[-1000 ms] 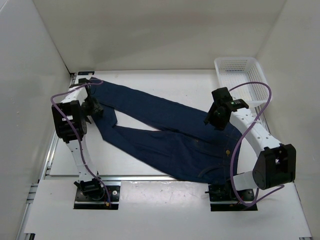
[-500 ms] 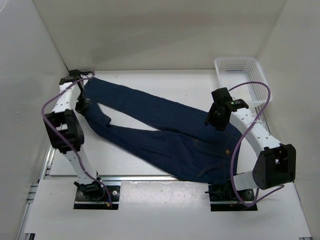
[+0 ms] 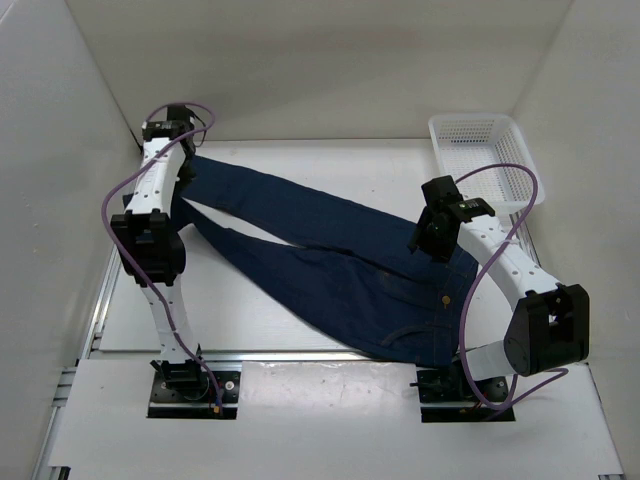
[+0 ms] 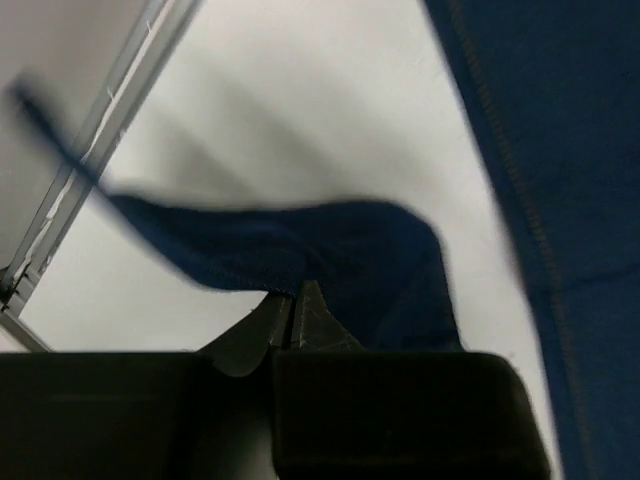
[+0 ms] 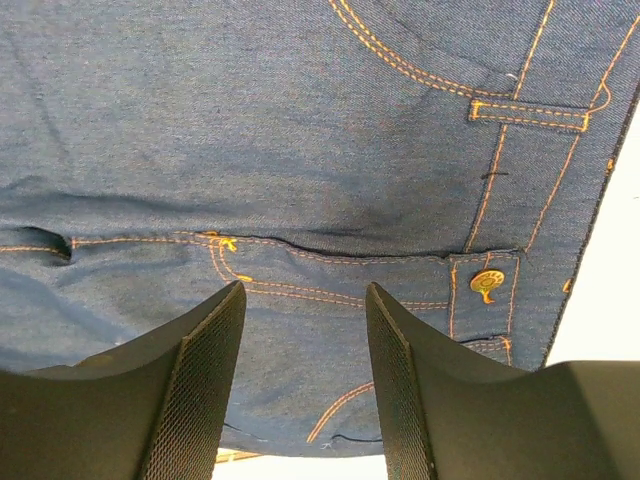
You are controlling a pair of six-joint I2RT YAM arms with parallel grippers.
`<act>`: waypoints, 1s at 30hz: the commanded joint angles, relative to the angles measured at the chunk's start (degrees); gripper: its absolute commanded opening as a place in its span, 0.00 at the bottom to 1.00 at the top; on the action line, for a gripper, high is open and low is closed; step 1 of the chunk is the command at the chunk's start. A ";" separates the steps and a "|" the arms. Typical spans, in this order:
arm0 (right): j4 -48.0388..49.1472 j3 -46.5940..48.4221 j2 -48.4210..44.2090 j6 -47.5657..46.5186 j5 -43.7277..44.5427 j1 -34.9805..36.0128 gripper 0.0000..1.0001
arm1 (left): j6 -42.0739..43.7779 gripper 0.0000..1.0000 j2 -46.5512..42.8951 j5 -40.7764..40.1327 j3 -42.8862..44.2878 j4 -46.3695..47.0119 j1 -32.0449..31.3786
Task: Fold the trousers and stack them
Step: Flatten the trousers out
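The dark navy trousers [image 3: 330,260] lie spread on the white table, waist at the near right, both legs running to the far left. My left gripper [image 3: 183,180] is at the far left corner, shut on the end of the nearer leg. In the left wrist view its tips [image 4: 293,295] pinch a blurred fold of the denim [image 4: 330,245], lifted off the table. My right gripper [image 3: 425,240] hovers over the waist, open. The right wrist view shows its fingers [image 5: 305,290] apart above the fly and brass button [image 5: 487,283], with nothing between them.
A white plastic basket [image 3: 480,160] stands at the far right corner. White walls close in the table on the left, back and right. A metal rail [image 4: 90,170] runs along the table's left edge, close to my left gripper.
My left gripper has shut on the nearer leg's end and carried it to the far left corner, pulling that leg straighter. The right arm has stayed in place.
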 commanded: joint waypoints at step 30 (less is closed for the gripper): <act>0.22 -3.01 -2.13 -2.88 -0.54 0.10 0.57 | -0.24 0.19 -9.14 3.98 -23.65 7.02 9.07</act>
